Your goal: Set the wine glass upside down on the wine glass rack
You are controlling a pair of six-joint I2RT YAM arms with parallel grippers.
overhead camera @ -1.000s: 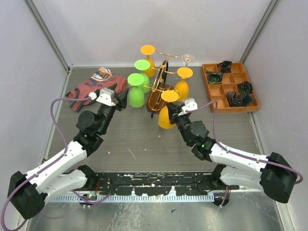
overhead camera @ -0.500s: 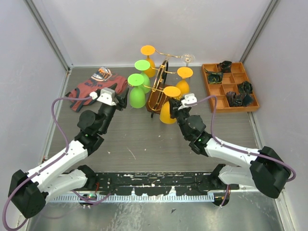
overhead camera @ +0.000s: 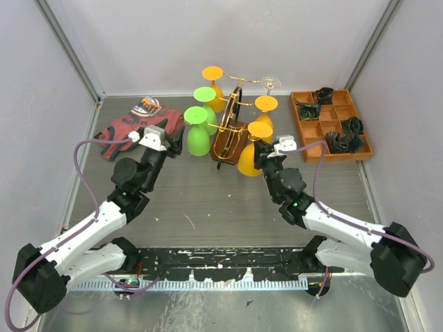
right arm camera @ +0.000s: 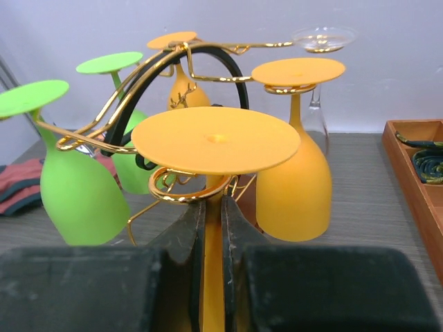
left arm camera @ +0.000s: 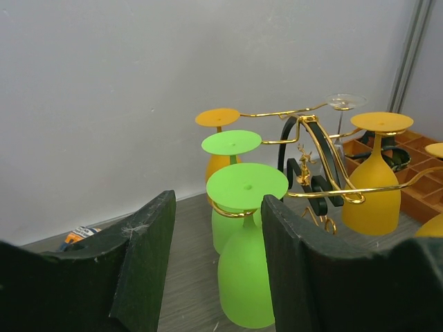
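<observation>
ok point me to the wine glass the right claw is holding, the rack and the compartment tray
held wine glass point(right arm camera: 216, 138), right wrist view, on its flat orange foot
wine glass rack point(overhead camera: 223, 145), top external view, on its brown wooden base
compartment tray point(overhead camera: 346, 158), top external view, on its near wall

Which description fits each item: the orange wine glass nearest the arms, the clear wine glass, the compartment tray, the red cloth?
1 nearest orange wine glass
2 clear wine glass
3 compartment tray
4 red cloth

A right side of the table, holding dark items
B stem clamped in the right gripper
C left side of the table, towards the back
D hanging at the far end of the wine glass rack

Pairs: 1-B, 2-D, 3-A, 4-C
</observation>
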